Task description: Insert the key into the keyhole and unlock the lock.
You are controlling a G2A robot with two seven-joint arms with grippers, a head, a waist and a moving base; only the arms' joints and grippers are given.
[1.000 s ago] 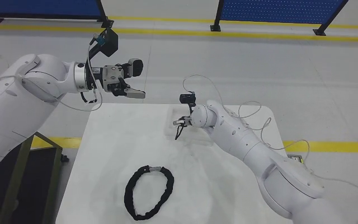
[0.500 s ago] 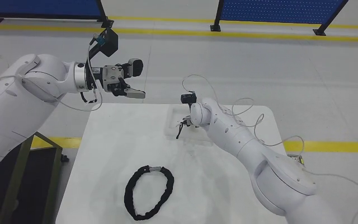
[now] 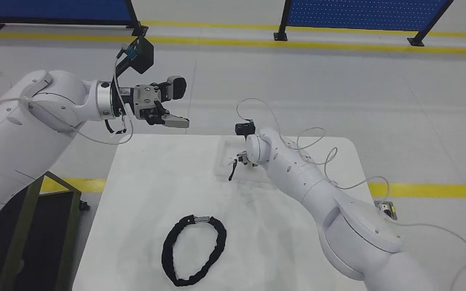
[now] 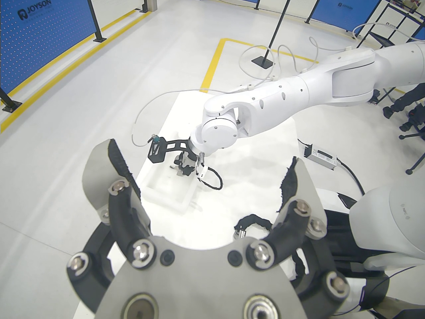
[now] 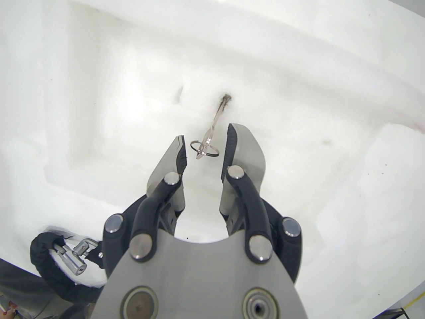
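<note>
- Key (image 5: 212,124): thin, silver, a small wire ring through its head. Its blade tip is sunk in the floor of the white foam tray (image 5: 232,11), and the shaft leans.
- Right gripper (image 5: 206,136): fingers part-way apart, holding nothing. The key's head and ring sit between the fingertips, with a gap on each side.
- Lock (image 3: 193,249): black-sleeved chain loop with a silver cylinder, flat on the table (image 3: 306,240), well apart from the tray.
- Left gripper (image 3: 178,121): spread wide, empty, over the table's far edge.

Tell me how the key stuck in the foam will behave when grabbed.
The key looks thin and metallic, so probably stiff, light and slippery. Its tip sits in the foam, so it may drag. Its ring will likely dangle.
</note>
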